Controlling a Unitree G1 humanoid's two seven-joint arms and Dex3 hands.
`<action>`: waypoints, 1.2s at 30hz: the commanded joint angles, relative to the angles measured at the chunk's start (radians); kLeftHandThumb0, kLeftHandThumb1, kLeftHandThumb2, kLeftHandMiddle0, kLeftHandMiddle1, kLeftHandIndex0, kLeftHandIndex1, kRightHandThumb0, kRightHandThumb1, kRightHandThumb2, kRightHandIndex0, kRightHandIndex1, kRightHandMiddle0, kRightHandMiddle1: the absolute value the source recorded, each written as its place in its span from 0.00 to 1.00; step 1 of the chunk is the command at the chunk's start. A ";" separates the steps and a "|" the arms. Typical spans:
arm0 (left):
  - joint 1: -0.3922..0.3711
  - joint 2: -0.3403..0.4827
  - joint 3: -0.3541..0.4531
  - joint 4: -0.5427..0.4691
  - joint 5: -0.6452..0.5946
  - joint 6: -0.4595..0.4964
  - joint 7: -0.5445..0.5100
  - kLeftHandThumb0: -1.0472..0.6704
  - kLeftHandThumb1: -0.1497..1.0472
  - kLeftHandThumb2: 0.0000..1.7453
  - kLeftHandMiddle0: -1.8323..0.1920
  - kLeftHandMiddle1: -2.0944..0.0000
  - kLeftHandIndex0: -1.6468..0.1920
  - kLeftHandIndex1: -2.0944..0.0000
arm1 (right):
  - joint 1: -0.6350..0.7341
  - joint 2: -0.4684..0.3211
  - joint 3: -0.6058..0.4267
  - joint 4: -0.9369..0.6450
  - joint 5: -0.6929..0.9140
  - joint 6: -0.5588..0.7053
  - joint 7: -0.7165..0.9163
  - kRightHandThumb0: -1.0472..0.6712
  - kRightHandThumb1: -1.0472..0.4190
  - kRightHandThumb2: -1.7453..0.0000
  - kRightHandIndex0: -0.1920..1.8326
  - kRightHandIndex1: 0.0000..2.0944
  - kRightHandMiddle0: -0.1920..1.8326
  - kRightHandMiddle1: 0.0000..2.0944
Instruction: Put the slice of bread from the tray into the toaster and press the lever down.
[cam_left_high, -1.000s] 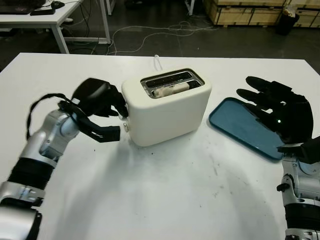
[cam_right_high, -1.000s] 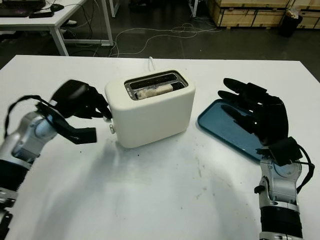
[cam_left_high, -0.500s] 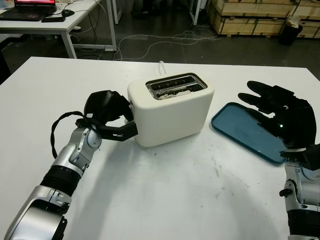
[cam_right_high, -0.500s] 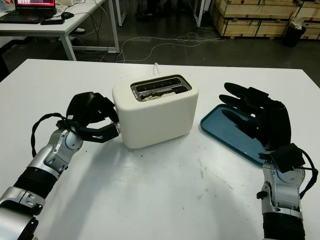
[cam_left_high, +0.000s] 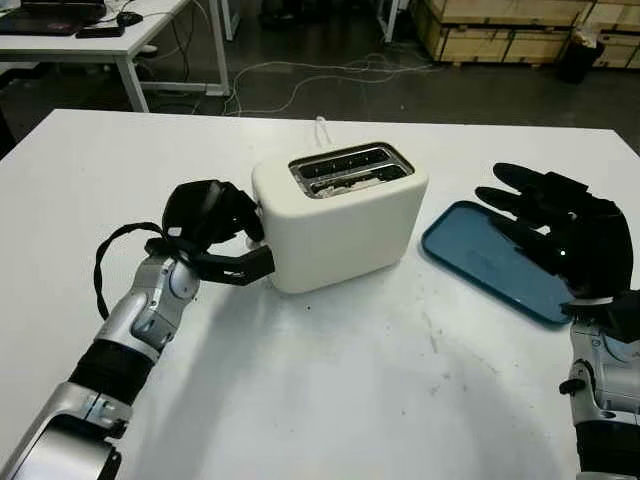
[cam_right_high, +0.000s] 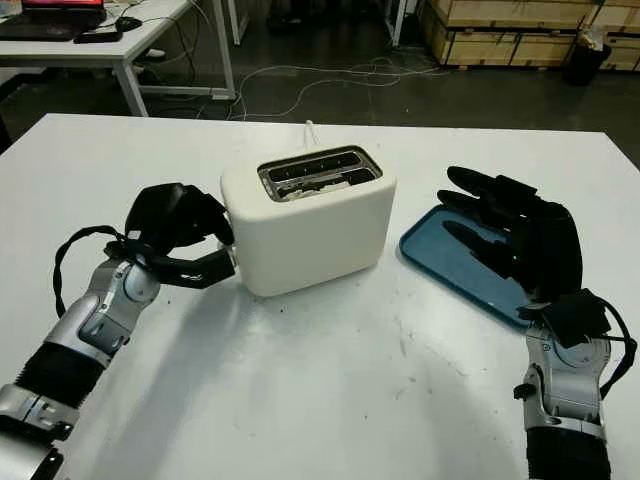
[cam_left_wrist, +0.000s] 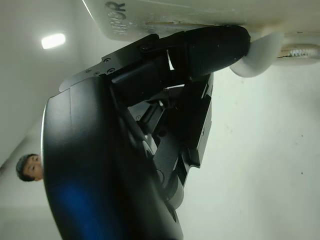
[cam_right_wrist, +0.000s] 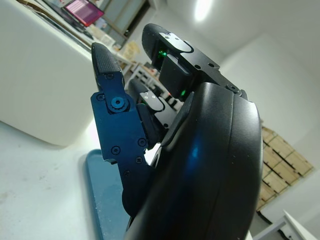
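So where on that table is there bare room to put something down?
The near table between the two arms is bare, as is the far left corner behind the left hand. It is crowded beside the toaster: left hand at its end, tray under the right hand.

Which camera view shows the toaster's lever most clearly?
The left wrist view: the white lever sits under a finger of the left hand. In both eye views, that hand hides the lever; the right wrist view shows just a toaster wall.
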 joint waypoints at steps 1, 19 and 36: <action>0.121 -0.137 -0.206 0.121 0.063 0.010 -0.084 0.64 0.85 0.01 0.50 0.45 0.21 1.00 | 0.009 -0.006 -0.006 -0.025 0.002 -0.005 -0.002 0.36 0.14 1.00 0.55 0.00 0.51 0.00; 0.145 -0.258 -0.243 0.339 0.069 0.065 -0.013 0.65 0.89 0.00 0.50 0.56 0.28 0.99 | 0.014 -0.025 -0.014 -0.030 0.000 -0.003 0.013 0.35 0.14 1.00 0.55 0.00 0.51 0.00; 0.221 -0.254 -0.256 0.248 0.060 0.142 -0.007 0.65 0.89 0.01 0.51 0.61 0.31 1.00 | 0.024 -0.049 -0.025 -0.034 -0.003 0.000 0.014 0.36 0.13 1.00 0.54 0.00 0.50 0.00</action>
